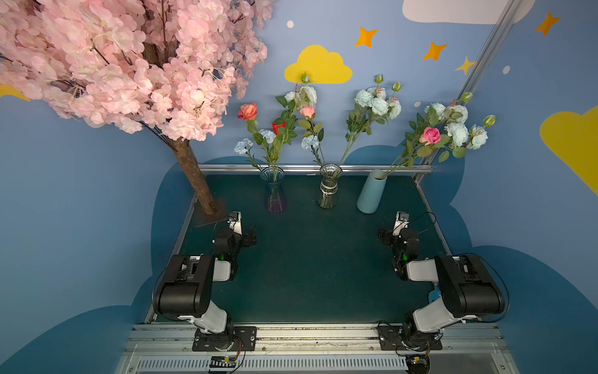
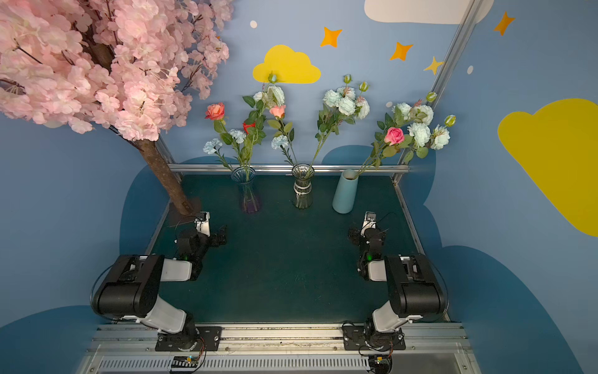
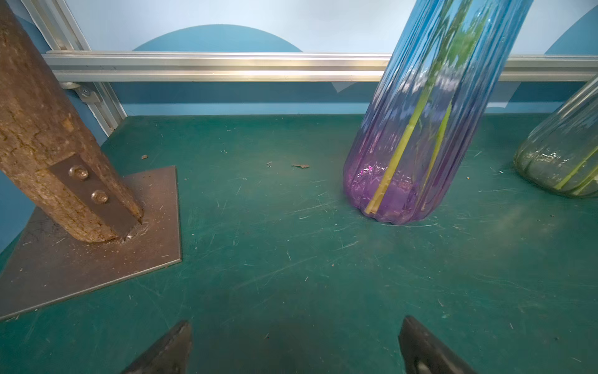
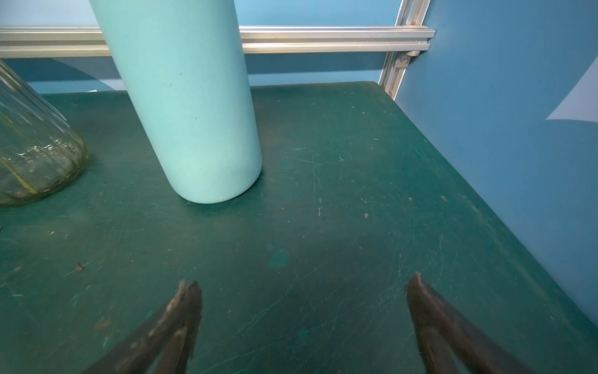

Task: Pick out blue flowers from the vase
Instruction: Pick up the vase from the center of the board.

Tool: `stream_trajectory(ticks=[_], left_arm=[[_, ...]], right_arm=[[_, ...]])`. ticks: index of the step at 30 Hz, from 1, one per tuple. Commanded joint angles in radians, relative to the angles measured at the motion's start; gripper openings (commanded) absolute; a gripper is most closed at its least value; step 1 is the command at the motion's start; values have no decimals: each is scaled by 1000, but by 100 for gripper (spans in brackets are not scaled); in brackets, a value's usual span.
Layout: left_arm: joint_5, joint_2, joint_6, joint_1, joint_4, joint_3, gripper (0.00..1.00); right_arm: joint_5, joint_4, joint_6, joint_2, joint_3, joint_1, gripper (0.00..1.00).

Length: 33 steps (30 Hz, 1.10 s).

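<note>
Left end effector (image 3: pixel 294 340): fingers spread wide, gripping nothing, low over the green worktop (image 3: pixel 291 259). Ahead and slightly to one side, the purple-tinted glass vase (image 3: pixel 404 181), green stems inside. Right end effector (image 4: pixel 301 304): likewise spread wide and bare, not touching the pale blue vase (image 4: pixel 194 129) just ahead. Blue flowers (image 1: pixel 372 102) well above and beyond both end effectors, standing in two of the three vases, among them the clear middle vase (image 1: pixel 329 191), mixed with roses (image 1: pixel 430 135).

No text, label, brand or number can be read on anything here.
</note>
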<state>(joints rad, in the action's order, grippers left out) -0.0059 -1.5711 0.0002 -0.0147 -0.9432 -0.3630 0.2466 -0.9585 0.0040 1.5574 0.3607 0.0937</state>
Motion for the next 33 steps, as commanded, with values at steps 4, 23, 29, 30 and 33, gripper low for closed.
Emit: stream_trajectory(ticks=[4,23,29,30,33], left_arm=[[19,-7,13,0,-8,1,99],[-133,36,14,38,4,12,99],[-406,334,79,200,259,-32,99],[-421,388,37,210,345,-58,99],[-371,513,-101,207,586,-131,99]], right_arm=[[3,-16,5,6,-2,3,99],[122,-135,-42,1,-55,66,99],[116,-179,-55,-5,-79,74,99],[112,-181,-56,-8,-82,74,99],[259,-67,-90,-110,-51,128,99]])
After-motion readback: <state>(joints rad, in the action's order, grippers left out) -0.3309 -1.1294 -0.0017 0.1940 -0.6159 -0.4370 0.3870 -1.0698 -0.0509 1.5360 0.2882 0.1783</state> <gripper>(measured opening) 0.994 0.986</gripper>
